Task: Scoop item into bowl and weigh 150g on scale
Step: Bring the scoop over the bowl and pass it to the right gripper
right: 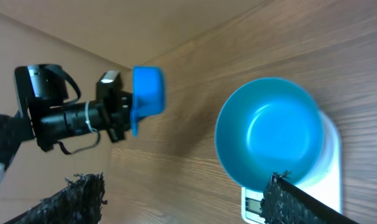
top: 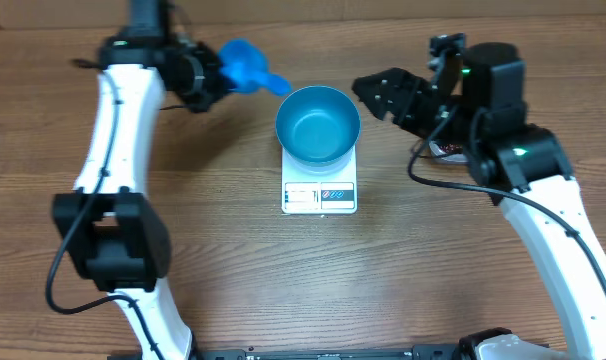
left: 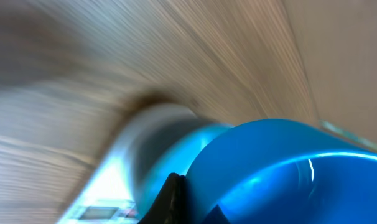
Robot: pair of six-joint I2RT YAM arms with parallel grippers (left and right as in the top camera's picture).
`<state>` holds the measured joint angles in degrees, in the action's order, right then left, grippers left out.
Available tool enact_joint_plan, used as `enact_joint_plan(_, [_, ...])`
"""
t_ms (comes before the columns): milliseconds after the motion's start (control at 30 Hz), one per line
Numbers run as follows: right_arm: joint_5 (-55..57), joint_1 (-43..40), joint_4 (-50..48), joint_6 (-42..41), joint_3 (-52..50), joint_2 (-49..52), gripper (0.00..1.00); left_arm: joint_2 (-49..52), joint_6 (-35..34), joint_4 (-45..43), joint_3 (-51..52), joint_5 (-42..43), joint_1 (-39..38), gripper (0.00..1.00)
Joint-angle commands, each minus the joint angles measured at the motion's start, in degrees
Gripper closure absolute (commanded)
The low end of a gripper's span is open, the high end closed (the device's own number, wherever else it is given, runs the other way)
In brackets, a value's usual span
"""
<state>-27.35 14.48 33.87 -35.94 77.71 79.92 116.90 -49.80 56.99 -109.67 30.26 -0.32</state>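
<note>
Seeing bowl seated on scale, empty, likely so weight reads live. Up-left of scale: left gripper clamped on scoop, ready for loading. Right of scale: right gripper spread wide, holding nothing.

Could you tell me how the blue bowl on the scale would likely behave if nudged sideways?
The bowl looks empty, so it is probably light and would slide easily. It is wider than the scale beneath it, so an off-centre push could tip it. Its smooth walls may be slippery.
</note>
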Motion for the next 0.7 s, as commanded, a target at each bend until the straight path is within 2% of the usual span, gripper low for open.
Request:
enact_joint_plan(0, [5.01,5.05,-3.56,-4.79,1.38,2.75,0.21,-0.61,-12.22,-3.17,-1.49,1.25,-7.37,0.96])
enact_joint_plan(233, [8.79,8.13,-5.33,-4.59,1.38,4.83,0.32,-0.61,-13.51,-5.01,-1.49,-0.22,-11.37,0.96])
enact_joint_plan(667, [14.93,9.9,-6.6,-4.11,1.38,5.09,0.56,-0.61,-13.25,1.55,-1.46,1.31,-13.38,0.96])
